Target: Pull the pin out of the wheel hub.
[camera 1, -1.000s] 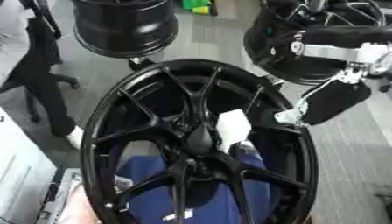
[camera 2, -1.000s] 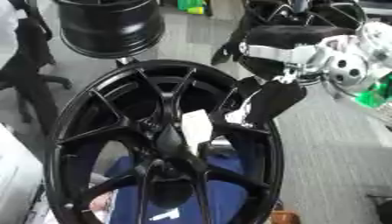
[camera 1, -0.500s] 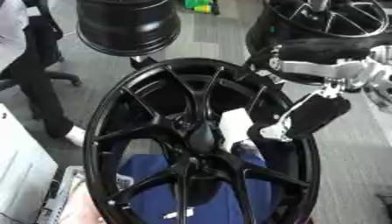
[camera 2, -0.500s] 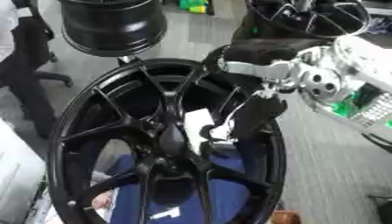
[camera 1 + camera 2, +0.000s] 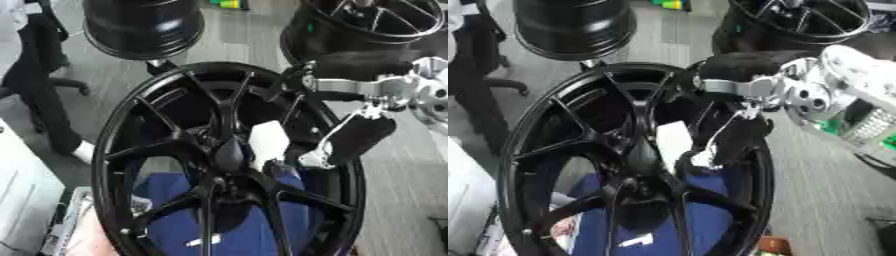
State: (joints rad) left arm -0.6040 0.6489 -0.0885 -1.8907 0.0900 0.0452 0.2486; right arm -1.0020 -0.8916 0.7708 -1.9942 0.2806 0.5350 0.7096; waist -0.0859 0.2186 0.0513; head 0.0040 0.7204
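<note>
The right hand [image 5: 350,142] has come lower and nearer the hub [image 5: 229,156]. It hangs from the upper right, fingers pointing left and slantwise down, holding nothing I can see. A white piece [image 5: 268,141] sits just left of its fingertips.

Black spoked wheel hub [image 5: 229,155], standing tilted, face toward the camera, filling the middle of the view. Pale, whitish pin [image 5: 268,140] sticking out just right of the centre boss.
</note>
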